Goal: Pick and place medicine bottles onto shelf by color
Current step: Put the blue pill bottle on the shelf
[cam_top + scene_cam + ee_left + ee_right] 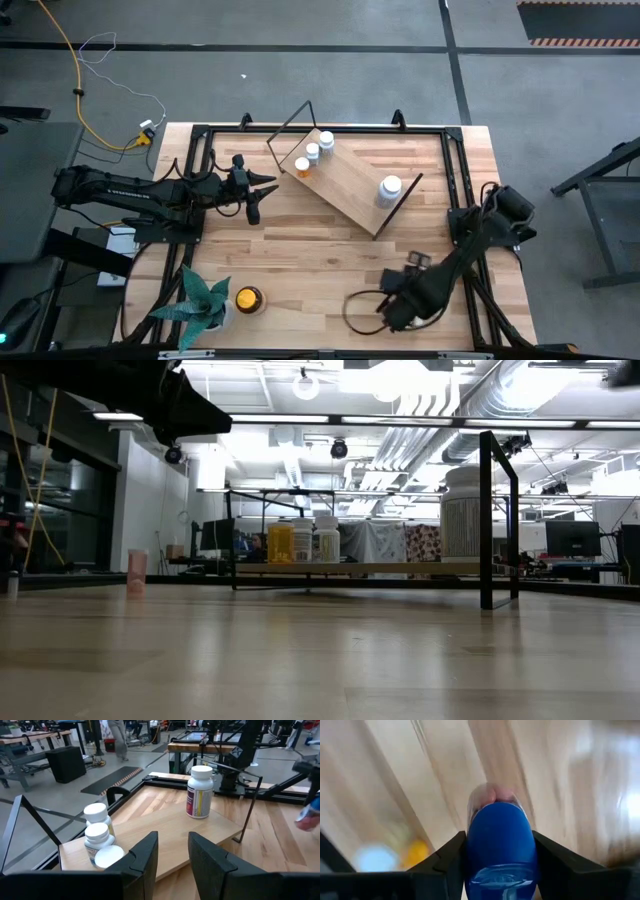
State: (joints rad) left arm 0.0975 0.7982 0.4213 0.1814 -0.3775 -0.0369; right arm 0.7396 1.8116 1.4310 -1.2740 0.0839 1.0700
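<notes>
The light wood shelf (345,180) lies slantwise at the table's middle, with wire end frames. An orange bottle (302,167) and two white bottles (312,152) (326,140) stand at its far-left end. A larger white bottle (390,188) stands at its right end. My left gripper (262,190) (172,852) hovers open just left of the shelf and touches nothing. My right gripper (403,298) (500,840) is near the table's near-right edge, shut on a blue bottle (500,850). The amber bottle with the yellow cap (248,298) stands near the near edge. My right gripper pinches the blue bottle by its round sides (472,850) between the two fingers (451,857). The bottle lies along the fingers, its pale end (492,795) pointing away from the wrist. Whether it is clear of the table I cannot tell.
A green leafy plant (195,300) stands at the near-left corner beside the amber bottle. A dark cable (355,310) loops out from my right arm's wrist. Bare tabletop (320,260) lies between the shelf and the near edge. A dark frame rail (330,128) borders the table.
</notes>
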